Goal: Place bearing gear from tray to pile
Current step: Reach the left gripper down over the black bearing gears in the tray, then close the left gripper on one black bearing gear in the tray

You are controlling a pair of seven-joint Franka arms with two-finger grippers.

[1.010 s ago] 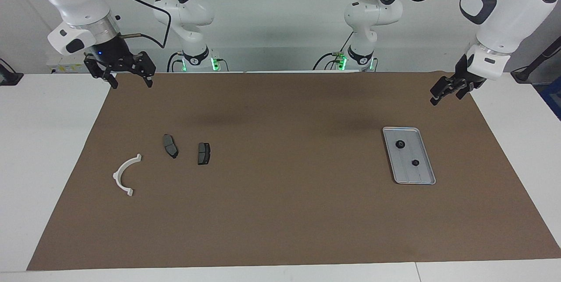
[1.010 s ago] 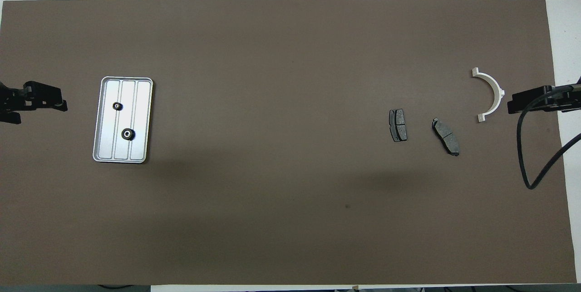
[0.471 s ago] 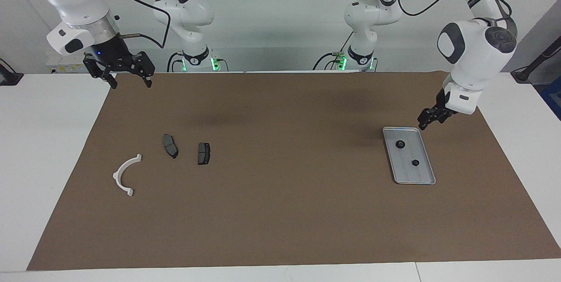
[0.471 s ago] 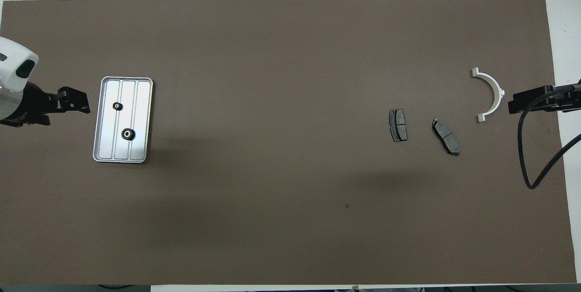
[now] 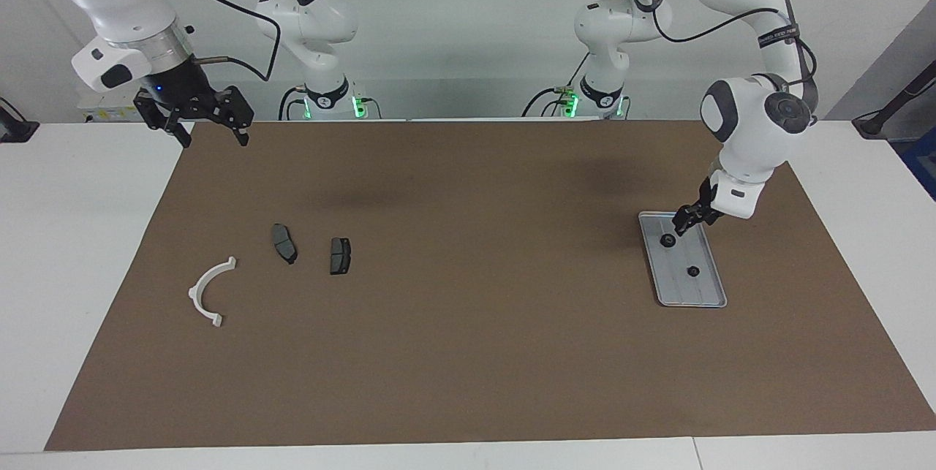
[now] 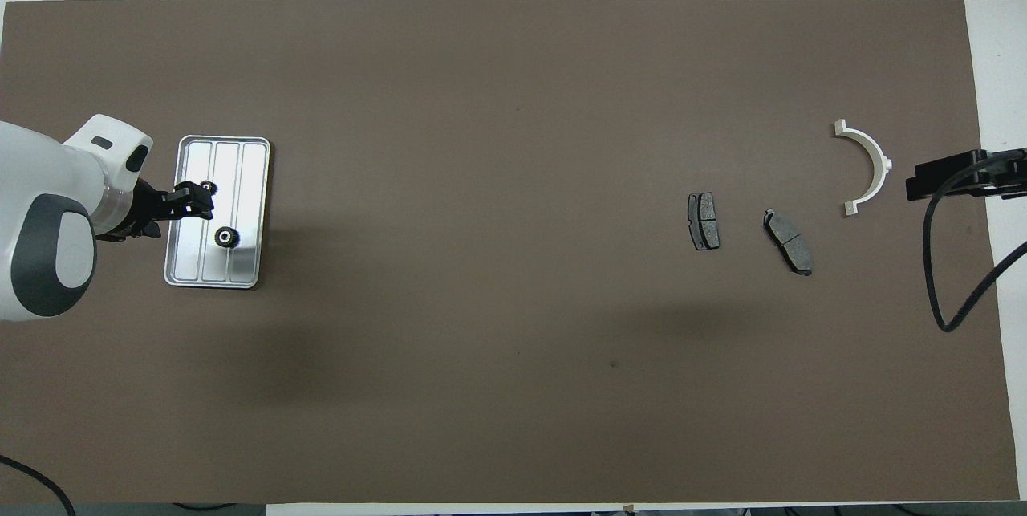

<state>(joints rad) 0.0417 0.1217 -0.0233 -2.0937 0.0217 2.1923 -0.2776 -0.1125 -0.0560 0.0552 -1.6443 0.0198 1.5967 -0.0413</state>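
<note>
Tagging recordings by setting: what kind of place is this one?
Probably a robotics lab bench: two white arms mounted at a white table covered by a brown mat, with small parts laid out on it, namely gears in a tray, brake pads and a bracket.

no legible txt, labels, brands or nos. on any part, tray or arm

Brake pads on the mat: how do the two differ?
The brake pad toward the left arm's end lies nearly square to the mat's edges; the other brake pad, beside the white bracket, sits angled. The first looks blockier, the second longer with a pointed end. Both are dark grey, flat and untouched.
</note>
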